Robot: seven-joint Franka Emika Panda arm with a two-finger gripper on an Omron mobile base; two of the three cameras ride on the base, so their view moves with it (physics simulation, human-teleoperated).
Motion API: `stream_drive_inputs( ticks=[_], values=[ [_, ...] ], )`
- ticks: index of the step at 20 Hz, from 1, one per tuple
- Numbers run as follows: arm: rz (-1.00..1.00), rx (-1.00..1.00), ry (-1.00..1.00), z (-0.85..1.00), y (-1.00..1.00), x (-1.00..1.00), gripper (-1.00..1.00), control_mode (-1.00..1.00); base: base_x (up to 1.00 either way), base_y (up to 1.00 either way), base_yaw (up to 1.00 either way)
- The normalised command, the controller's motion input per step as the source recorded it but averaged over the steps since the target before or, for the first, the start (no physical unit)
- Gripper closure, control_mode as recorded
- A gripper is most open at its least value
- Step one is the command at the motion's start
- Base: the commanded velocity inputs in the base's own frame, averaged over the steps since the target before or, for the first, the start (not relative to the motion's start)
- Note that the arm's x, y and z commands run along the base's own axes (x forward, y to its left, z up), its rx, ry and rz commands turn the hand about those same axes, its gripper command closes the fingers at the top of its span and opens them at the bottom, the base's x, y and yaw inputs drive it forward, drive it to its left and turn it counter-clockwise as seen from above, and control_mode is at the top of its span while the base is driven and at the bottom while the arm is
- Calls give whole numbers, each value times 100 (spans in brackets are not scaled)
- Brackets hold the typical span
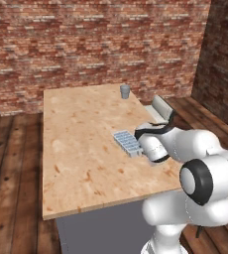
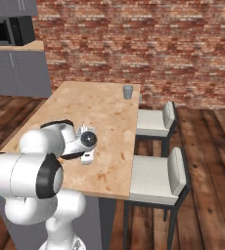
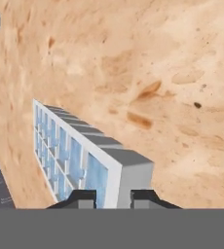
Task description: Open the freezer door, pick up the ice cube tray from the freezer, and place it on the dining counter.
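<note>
From the left base view, the small pale blue-white ice cube tray with its grid of cells (image 1: 128, 143) is low over the large light blotchy wood-topped desk (image 1: 81, 144), near its right edge, one end at the white arm's pincer (image 1: 142, 150). A small grey cup (image 1: 125, 91) stands well apart at the far end.

From the right base view, the pincer (image 2: 87, 157) reaches down over the desk (image 2: 104, 117), the tray mostly hidden behind it.

In the hand view, the dark fingertips (image 3: 82, 198) are clenched on the tray's (image 3: 80, 155) near wall, so it can be set down level; whether it already rests on the wood I cannot tell.
</note>
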Motion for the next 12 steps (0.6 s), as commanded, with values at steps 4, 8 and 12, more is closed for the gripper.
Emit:
stream_drive_inputs(
  ticks=[4, 8, 12],
  values=[
    [0, 0, 8, 8, 0, 11, -100, -100, 0, 0, 0],
    [0, 0, 4, 30, 0, 2, -100, -100, 0, 0, 0],
    [0, 0, 0, 49, 0, 0, -100, -100, 0, 0, 0]
  ],
)
